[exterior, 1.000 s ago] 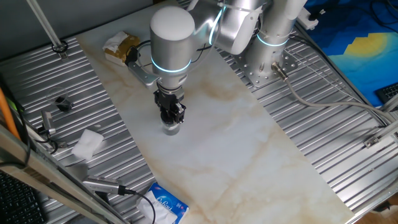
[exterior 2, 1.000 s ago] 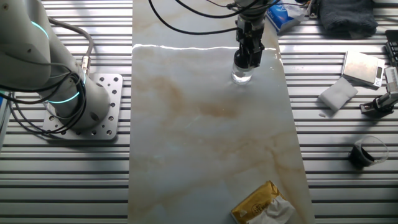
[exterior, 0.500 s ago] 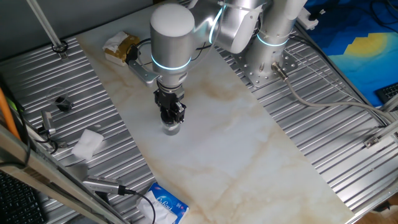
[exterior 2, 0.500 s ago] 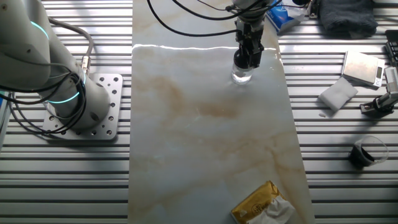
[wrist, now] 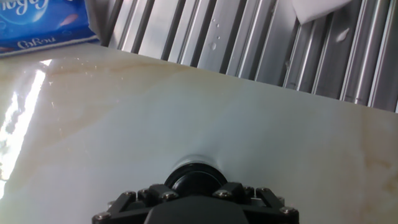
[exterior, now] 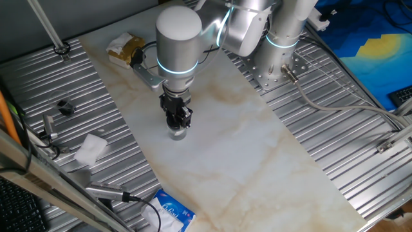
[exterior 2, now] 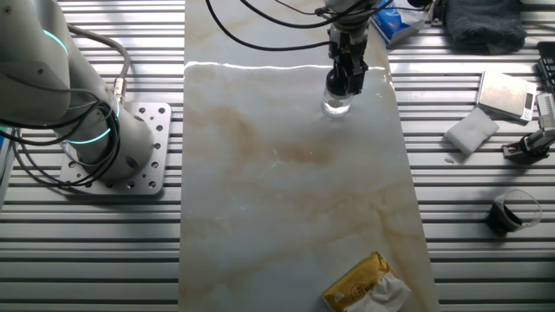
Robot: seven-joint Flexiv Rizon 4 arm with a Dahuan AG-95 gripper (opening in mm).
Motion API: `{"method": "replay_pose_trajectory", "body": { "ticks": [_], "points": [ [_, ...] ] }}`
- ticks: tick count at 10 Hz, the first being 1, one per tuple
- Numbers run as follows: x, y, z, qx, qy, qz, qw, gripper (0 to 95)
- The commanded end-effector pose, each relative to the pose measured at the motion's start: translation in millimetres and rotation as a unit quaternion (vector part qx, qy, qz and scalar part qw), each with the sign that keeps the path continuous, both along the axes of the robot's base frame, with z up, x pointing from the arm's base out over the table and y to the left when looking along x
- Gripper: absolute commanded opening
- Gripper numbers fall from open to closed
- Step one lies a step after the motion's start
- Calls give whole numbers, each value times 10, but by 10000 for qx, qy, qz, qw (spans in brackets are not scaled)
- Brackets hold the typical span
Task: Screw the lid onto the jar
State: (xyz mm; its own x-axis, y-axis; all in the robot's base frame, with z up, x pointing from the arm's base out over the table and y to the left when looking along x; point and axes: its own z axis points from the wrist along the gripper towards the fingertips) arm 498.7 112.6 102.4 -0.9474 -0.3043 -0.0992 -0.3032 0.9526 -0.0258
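Note:
The jar [exterior: 177,134] is small, with a pale translucent body, and stands upright on the marble slab [exterior: 244,148]. It also shows in the other fixed view [exterior 2: 337,106]. My gripper [exterior: 177,122] points straight down onto its top and is shut on the black lid [wrist: 195,177], which sits on the jar's mouth. In the other fixed view the gripper [exterior 2: 345,80] covers the lid. In the hand view the gripper [wrist: 196,188] hides most of the lid and nearly all of the jar's body.
A blue tissue pack [exterior: 172,211] lies off the slab's near end. A white tissue wad [exterior: 90,148] and a small black metal piece [exterior: 64,106] lie on the ribbed metal table. A gold packet [exterior: 125,48] lies at the slab's far end.
The gripper seems to have turned a little about its vertical axis on top of the jar. The jar has stayed in place.

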Motion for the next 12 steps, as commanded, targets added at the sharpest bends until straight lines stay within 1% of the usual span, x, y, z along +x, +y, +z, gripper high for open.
{"method": "replay_pose_trajectory", "body": {
  "ticks": [1,5,8,12],
  "points": [
    [-3,-6,-11,-18,10,85,10000,0],
    [-3,-6,-11,-61,13,432,9990,0],
    [-3,-6,-11,-9,12,302,9995,0],
    [-3,-6,-11,23,22,-102,9999,0]
  ]
}}
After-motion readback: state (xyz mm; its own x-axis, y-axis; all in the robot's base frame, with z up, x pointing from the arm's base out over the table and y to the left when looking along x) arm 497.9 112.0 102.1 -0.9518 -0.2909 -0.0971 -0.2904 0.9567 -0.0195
